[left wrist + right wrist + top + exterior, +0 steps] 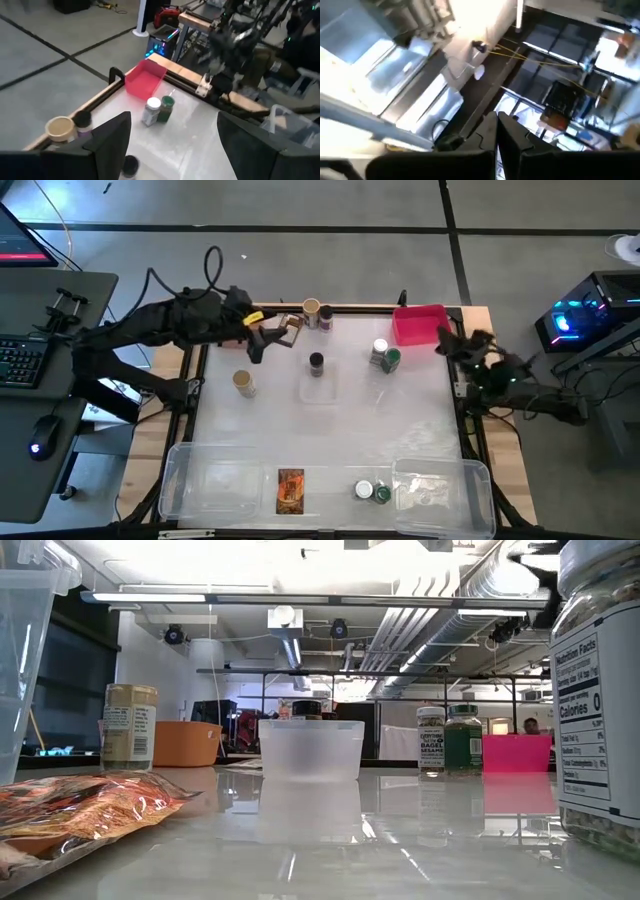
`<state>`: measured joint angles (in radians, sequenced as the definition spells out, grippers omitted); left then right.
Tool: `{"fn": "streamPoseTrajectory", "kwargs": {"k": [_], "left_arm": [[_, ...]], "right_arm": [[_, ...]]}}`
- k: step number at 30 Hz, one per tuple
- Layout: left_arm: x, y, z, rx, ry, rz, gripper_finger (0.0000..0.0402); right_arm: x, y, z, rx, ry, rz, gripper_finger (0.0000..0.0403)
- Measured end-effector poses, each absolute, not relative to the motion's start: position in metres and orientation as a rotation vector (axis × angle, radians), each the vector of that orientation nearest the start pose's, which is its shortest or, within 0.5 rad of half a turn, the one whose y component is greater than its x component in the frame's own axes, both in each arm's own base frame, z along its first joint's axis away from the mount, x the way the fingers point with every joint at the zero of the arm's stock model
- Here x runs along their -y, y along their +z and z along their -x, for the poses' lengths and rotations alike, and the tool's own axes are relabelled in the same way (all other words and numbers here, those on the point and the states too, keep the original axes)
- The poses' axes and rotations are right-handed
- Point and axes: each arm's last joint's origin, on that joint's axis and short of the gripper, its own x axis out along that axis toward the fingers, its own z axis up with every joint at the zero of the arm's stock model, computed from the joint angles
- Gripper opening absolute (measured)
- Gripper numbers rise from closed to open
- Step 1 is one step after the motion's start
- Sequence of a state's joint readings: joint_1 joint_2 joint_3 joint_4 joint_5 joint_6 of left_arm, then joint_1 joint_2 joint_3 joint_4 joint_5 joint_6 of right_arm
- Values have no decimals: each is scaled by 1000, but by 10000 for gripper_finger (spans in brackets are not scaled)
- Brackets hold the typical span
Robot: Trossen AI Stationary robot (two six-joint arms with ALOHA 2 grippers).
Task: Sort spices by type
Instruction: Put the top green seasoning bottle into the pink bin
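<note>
On the glossy white table (400, 420), spice jars (385, 357) stand scattered; left gripper (268, 338) spread, right gripper (450, 340) closed.

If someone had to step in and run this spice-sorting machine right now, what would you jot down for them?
Left gripper: open, empty, hovering at the table's far left corner.
Right gripper: shut, empty, moving beside the pink bin.
Jars: tan-capped jar and dark-capped jar at the far edge; another tan-capped one mid-left; dark-capped jar in the centre; white/green pair by the pink bin; a second pair near the front.
Packet: at the front.
Done: nothing in bins.
Left: all sorting.
</note>
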<state>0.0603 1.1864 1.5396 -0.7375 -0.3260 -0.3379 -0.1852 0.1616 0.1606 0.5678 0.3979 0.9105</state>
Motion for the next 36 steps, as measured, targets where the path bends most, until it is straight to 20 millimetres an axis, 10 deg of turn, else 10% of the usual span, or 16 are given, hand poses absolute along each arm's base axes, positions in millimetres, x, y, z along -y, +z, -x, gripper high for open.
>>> {"fn": "streamPoseTrajectory", "kwargs": {"k": [6, 17, 36], "left_arm": [[-30, 466, -186, -295, 486, 202, 282], [-35, 468, -143, -348, 545, 165, 282], [-35, 464, -138, -394, 544, 139, 282]], "right_arm": [[33, 304, -107, 193, -563, -739, 72], [68, 312, -183, -847, -749, -737, 266], [116, 262, -250, -1409, -677, -525, 275]]}}
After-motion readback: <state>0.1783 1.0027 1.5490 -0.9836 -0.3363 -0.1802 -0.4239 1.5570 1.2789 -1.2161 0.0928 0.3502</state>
